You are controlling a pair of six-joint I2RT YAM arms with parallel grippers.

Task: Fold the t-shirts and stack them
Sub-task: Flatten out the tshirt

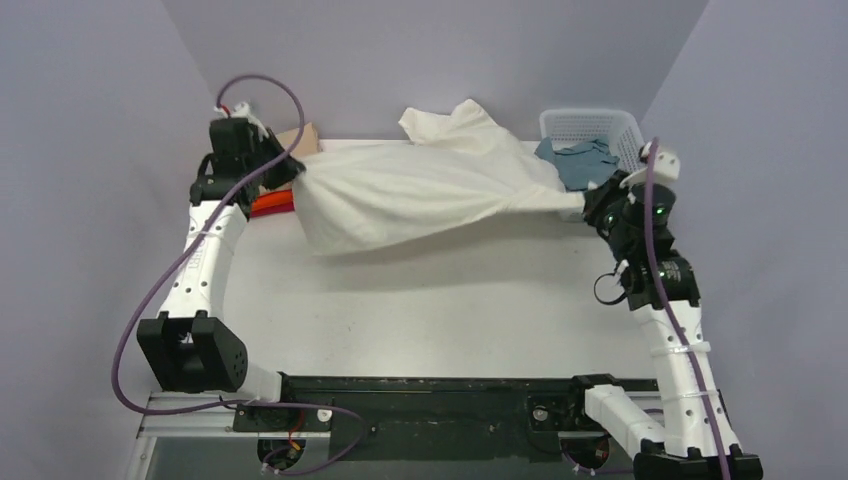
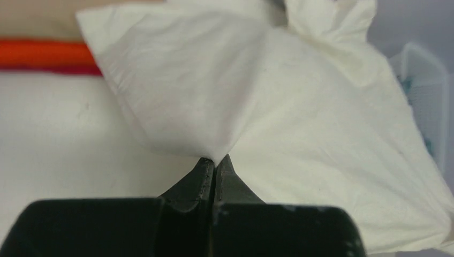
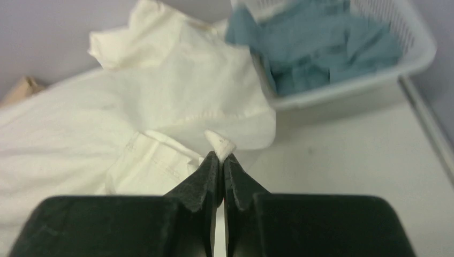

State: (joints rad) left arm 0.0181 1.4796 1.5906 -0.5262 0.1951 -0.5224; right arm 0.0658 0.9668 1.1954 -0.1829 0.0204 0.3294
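The large cream t-shirt [image 1: 420, 190] is stretched along the far edge of the table [image 1: 430, 330], pulled between the two arms from near the far-left corner to near the far-right corner. It is soft, matte, woven-looking cloth. It fans out in shallow creases from each pinched end and sags in a rounded belly toward the middle of the table. A loose bunch of it is heaped against the back wall at the far edge.

The left gripper [image 2: 215, 159] has its black fingers pressed together on a corner of the cream cloth, which spreads out from the pinch like a cone. The right gripper [image 3: 220, 156] is likewise clamped on a small folded tip of the same shirt. A stitched hem and doubled seam show just beside its fingers.

At the far-left corner, partly under the cream shirt's end, lies a flat pile. An orange t-shirt [image 2: 43, 52] shows as a bright band, with a thin edge of a red t-shirt [image 2: 69, 69] under it, and a tan t-shirt [image 1: 300, 138] sits behind them.

At the far-right corner stands a white plastic lattice basket [image 1: 590, 122], rectangular, with an open grid wall and a smooth rim. A crumpled dusty grey-blue t-shirt [image 3: 316, 43] fills it and spills over its left rim, touching the cream shirt.
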